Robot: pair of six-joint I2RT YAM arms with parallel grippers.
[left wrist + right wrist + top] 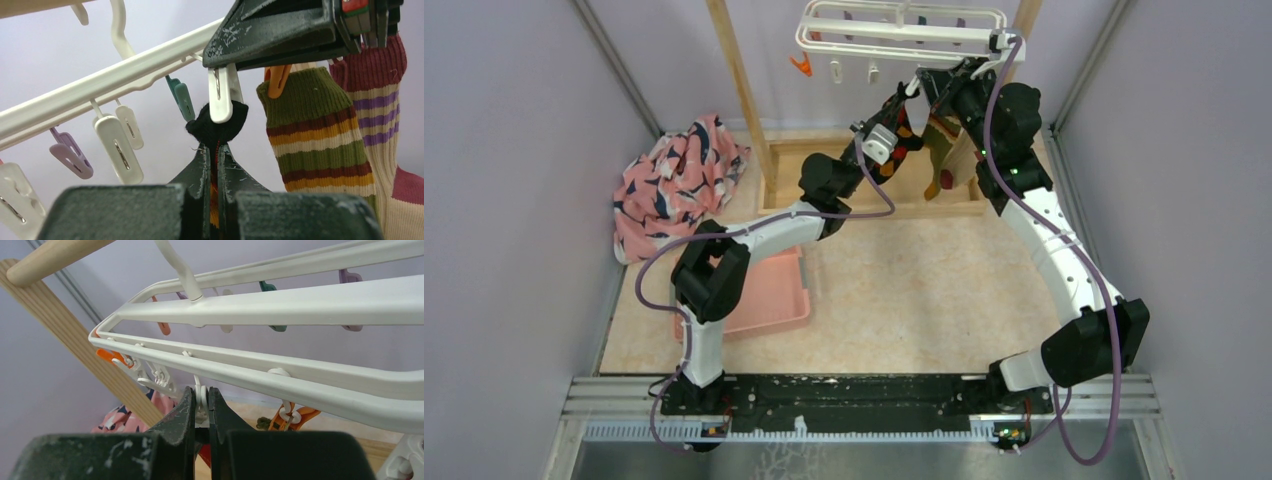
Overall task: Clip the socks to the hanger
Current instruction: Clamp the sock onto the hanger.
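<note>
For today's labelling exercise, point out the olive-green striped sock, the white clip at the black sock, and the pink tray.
olive-green striped sock [315, 135], left wrist view, on its striped leg.
white clip [220, 102], left wrist view, on its lower half.
pink tray [774, 295], top external view, on its bare floor.

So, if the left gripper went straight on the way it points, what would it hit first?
Probably the white clip just past the black sock it pinches, then the right gripper behind it; depth is unclear.

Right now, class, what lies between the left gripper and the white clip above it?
The sock cuff, black and bunched, pinched by the left gripper and touching the white clip; left wrist view.
</note>
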